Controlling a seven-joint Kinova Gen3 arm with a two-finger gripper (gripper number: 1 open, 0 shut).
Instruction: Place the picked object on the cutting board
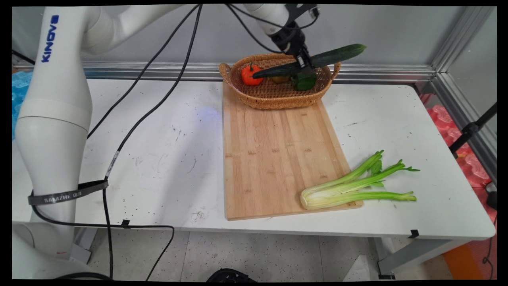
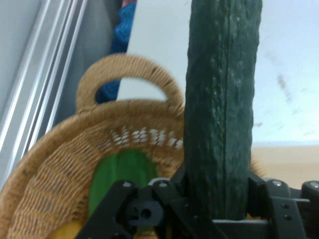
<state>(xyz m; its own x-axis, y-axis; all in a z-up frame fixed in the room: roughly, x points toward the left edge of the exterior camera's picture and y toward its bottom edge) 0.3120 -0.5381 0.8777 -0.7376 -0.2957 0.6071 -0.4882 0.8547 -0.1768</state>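
White counter (image 1: 158, 159) before grey wall with aluminium rail. Cutting board (image 1: 274, 151) as landmark, lying lengthwise mid-counter. At board's near right corner: celery (image 1: 349, 186), root end on board, leafy tips out over counter to right. At board's far end: wicker basket (image 1: 274, 97), near rim overlapping board. Inside basket: red pepper (image 1: 251, 75) at left, green pepper (image 1: 304, 81) at right, yellowish item between, partly hidden. Above basket: pincer (image 1: 302, 63) clenched on cucumber (image 1: 317, 61), held clear of basket, tilted, right end higher.
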